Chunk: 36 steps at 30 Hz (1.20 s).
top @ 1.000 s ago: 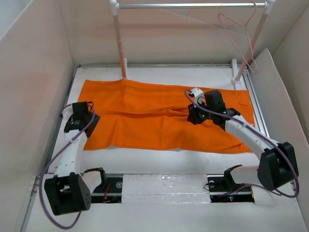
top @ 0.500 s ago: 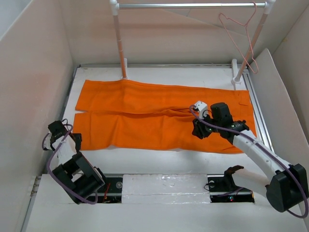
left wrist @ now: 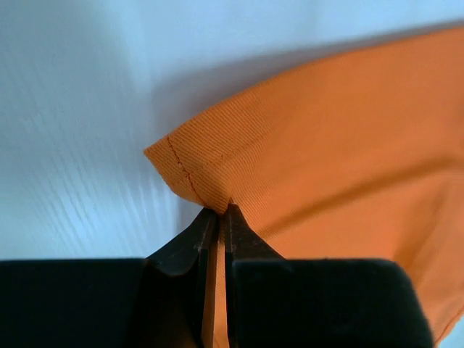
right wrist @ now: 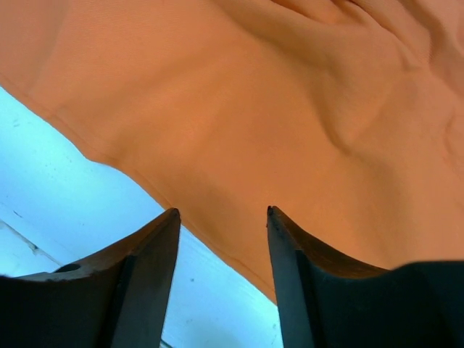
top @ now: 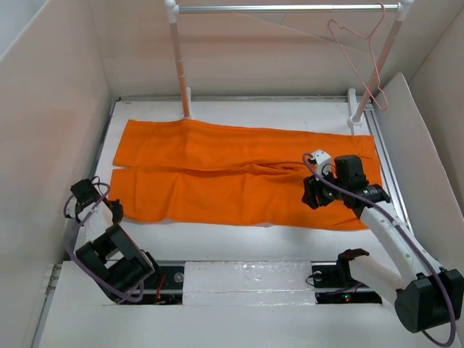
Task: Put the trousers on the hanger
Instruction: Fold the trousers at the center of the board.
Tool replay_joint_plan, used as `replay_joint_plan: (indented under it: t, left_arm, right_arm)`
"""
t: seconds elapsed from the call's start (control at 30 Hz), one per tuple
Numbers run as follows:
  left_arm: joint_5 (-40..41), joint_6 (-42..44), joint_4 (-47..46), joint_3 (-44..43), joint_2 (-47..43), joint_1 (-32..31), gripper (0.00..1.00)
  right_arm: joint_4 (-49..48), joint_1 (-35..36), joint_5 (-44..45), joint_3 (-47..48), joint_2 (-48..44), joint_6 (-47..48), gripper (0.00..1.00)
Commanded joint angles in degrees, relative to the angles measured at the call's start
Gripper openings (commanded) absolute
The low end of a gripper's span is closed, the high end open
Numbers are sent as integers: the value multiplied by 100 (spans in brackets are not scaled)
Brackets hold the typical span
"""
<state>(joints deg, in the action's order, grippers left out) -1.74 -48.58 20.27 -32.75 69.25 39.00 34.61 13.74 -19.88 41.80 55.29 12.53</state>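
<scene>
The left pincer (left wrist: pixel 220 212) is pinching the trousers (left wrist: pixel 326 145), the right pincer (right wrist: pixel 222 214) hovering open, seemingly empty, the hanger (top: pixel 355 65) hanging bare.

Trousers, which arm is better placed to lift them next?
Probably left: the left gripper is shut on the trousers' corner, while the right gripper hangs open over their near edge, gripping nothing.

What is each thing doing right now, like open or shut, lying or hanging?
trousers, lying spread flat on the table, not on the hanger.
hanger, hanging empty from the rail.
left hand, shut on a corner of the trousers.
right hand, open over the trousers' near edge.
</scene>
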Motion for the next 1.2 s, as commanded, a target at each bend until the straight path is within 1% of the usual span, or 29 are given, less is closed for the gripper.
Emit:
replay_joint_plan:
  t: [0.0,0.03,0.07,0.1,0.13,0.2,0.23,0.27,0.33,0.4,0.47,0.53,0.57,0.6,0.63,0.67,0.7,0.77,0.8,0.87,0.9,0.97,1.0,1.03,1.07,1.17]
  left_arm:
    - [95,630,601,-776,-1142,2,0]
    - [112,682,810,-1194,-1203,-94,0]
    - [338,692,1003,-1320,-1256,-260,0]
    - [358,692,1083,-1426,-1326,-340,0]
    - [202,718,1136,-1566,-1440,-341,0]
    - [200,771,1303,-1734,-1581,-463,0]
    - [296,858,1373,-1978,-1608,-577,0]
    - [349,937,1444,-2111,-1678,-735,0]
    - [489,1121,1514,-2549,-1670,-911,0]
    - [342,1227,1480,-2814,-1634,-1157,0]
    - [210,1272,1331,-3017,-1617,-1377,0]
    - [-106,1237,1252,-3009,-1643,-1824,0]
    - [-168,1176,1173,-2965,-1730,-1983,0]
    - [-378,1149,1085,-2887,-1801,-2237,0]
    - [-441,1140,1006,-2729,-1871,-2361,0]
    - [-459,1131,953,-2667,-2011,-2484,0]
    - [-616,1114,900,-2570,-2099,-2694,0]
    - [-740,1096,742,-2280,-2301,-2758,0]
    - [-845,1087,707,-2184,-2381,-2758,0]
    - [-898,1096,592,-1964,-2495,-2898,0]
    - [-951,1061,575,-1911,-2504,-2977,0]
    - [-1065,1026,557,-1823,-2522,-3091,0]
    - [-1100,1008,557,-1796,-2513,-3092,0]
    - [-1083,1017,574,-1822,-2513,-3092,0]
    - [-1013,1052,618,-1866,-2505,-3144,0]
    - [-400,1218,828,-2208,-2356,-3145,0]
  right_arm:
    - [503,-240,2,241,-203,-120,58]
    - [703,-301,-25,223,-246,-207,58]
    - [775,-354,-68,93,-394,-268,59]
    - [819,-415,-130,4,-483,-304,59]
    - [941,-416,-69,-57,-536,-400,60]
    - [1039,-346,289,-128,-274,-488,62]
    - [1126,-345,344,-102,-160,-489,61]
    - [1205,-415,344,-41,-63,-437,59]
    - [1407,-590,572,266,87,-532,57]
    - [1513,-740,1027,486,122,-690,57]
    - [1479,-1275,1144,470,210,-752,57]
    - [1374,-1749,1083,356,394,-875,57]
    - [1338,-2213,1048,320,473,-936,57]
    - [1286,-2435,1126,276,518,-989,57]
    - [1294,-2646,1283,319,588,-1103,57]
    - [1337,-3118,1502,389,606,-1139,57]
    - [1373,-3375,1861,460,650,-1148,57]
    - [1461,-3946,2205,627,938,-1166,56]
    - [1461,-4593,2208,654,1062,-1166,56]
    - [1391,-5185,2287,663,1386,-1453,56]
    - [1356,-5684,2217,637,1484,-1508,56]
    - [1320,-5899,2531,627,1660,-1797,56]
    - [1355,-5900,2985,636,1687,-1885,56]
    - [1347,-5900,3094,610,1687,-2017,57]
    - [1286,-5978,3156,575,1670,-2027,58]
    - [1171,-5979,3104,487,1906,-2132,58]
